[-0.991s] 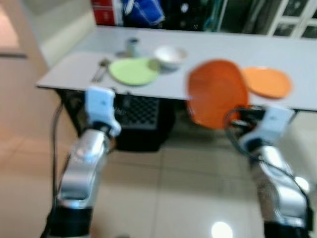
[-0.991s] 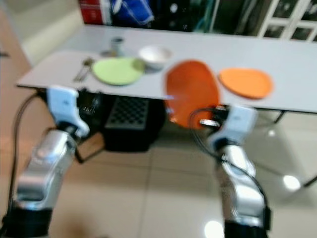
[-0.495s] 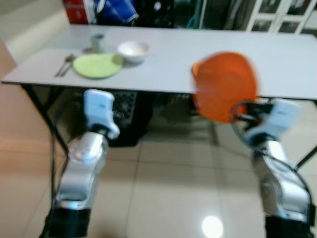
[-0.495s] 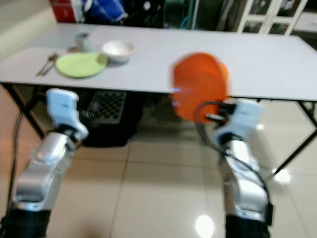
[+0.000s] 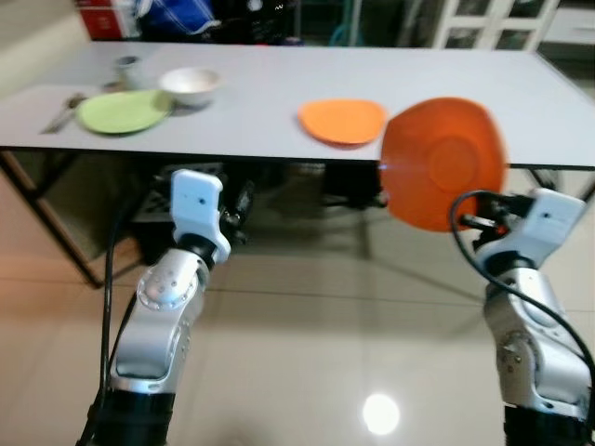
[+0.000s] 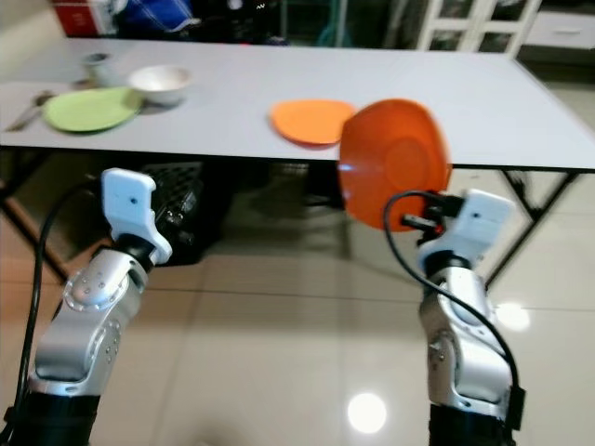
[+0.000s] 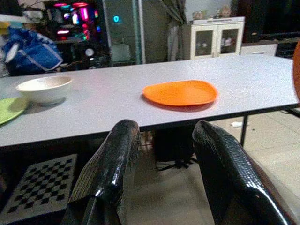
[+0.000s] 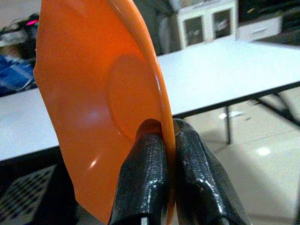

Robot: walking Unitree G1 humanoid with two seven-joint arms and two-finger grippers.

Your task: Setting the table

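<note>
Right end effector (image 8: 164, 187) clamping upright orange plate (image 8: 101, 108) rim

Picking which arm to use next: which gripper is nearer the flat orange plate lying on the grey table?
Right. The right gripper, clamping a second orange plate upright, is just right of the flat orange plate; the left gripper, open, sits farther left below the table edge.

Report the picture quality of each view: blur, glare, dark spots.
Left eye view: mildly soft, bright ceiling-light glare on the floor tiles. Left wrist view: open black fingers near and soft, table fairly sharp, background dim. Right wrist view: the held orange plate shows a sheen, room behind blurred.
</note>
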